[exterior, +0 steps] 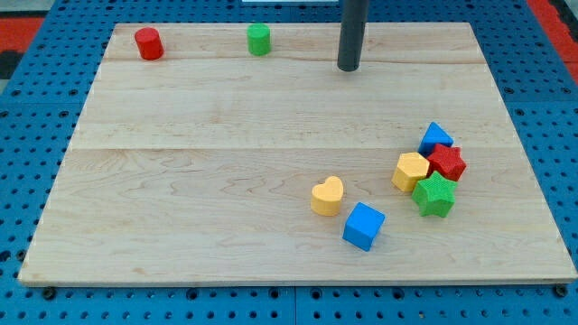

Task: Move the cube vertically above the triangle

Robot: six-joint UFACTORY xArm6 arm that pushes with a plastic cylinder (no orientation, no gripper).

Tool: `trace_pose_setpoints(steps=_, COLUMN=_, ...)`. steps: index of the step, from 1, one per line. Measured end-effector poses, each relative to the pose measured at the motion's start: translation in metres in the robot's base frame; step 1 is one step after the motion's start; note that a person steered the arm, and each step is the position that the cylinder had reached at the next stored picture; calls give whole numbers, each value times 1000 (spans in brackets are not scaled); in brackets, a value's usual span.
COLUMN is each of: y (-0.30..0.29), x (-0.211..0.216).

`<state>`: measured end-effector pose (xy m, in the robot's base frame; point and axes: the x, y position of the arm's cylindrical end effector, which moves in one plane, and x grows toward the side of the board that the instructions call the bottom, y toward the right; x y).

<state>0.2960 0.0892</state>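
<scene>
A blue cube (363, 226) lies near the view's bottom, right of centre, just right of and below a yellow heart (327, 195). A blue triangle (435, 138) sits at the right, at the top of a tight cluster with a red star (446, 162), a yellow hexagon (410, 171) and a green star (435, 195). My tip (349, 68) stands near the view's top, a little right of centre, far from the cube and the triangle and touching no block.
A red cylinder (148, 43) stands at the top left of the wooden board (199, 181), and a green cylinder (259, 39) is at the top, left of my tip. A blue pegboard surface surrounds the board.
</scene>
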Motion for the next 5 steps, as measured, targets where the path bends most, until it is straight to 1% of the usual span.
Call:
trace_pose_setpoints(steps=1, y=27, x=45)
trace_pose_setpoints(steps=2, y=42, x=108)
trace_pose_setpoints(steps=3, y=43, x=98)
trace_pose_setpoints(steps=4, y=108, x=78)
trace_pose_setpoints(steps=5, y=174, x=193)
